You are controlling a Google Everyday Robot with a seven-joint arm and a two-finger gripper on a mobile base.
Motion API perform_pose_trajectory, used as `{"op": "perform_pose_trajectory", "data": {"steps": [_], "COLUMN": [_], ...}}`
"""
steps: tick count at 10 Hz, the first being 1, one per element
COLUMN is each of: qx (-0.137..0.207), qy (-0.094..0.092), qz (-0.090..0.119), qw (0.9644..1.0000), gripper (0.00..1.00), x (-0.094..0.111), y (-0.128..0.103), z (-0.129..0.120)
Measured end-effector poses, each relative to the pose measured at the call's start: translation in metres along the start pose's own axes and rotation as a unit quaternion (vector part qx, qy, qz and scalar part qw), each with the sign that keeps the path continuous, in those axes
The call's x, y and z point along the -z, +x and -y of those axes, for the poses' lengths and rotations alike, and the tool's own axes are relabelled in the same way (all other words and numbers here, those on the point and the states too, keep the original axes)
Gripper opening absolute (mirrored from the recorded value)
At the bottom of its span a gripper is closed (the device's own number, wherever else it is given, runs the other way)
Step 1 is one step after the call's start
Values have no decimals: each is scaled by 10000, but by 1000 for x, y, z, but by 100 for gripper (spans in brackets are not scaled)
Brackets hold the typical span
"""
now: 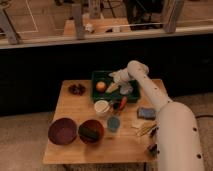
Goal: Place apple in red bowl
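The white gripper (115, 77), fingers spread, hangs over the dark green tray (96, 75). Just left of its fingers lies the orange-yellow apple (101, 86). Well away from the fingers, nearer the camera, are the red-brown bowl (100, 130) with its orange-red rim and a purple-maroon bowl (62, 131), both on the pale tan wooden table (70, 107).
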Motion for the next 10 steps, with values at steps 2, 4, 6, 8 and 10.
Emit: {"op": "perform_pose_trajectory", "data": {"steps": [2,4,6,8,10], "qx": [84,117,75,60,21], "qy": [-143,-223,-247,-304,-382], "qz": [2,17,39,68,159], "qw": [9999,9997,9997,9995,9991], "gripper": [80,80,79,62,43], "x": [-16,-30,-39,-49,-54], "y": [-6,-9,-3,-3,-4], "z": [-7,-11,-10,-10,-10]}}
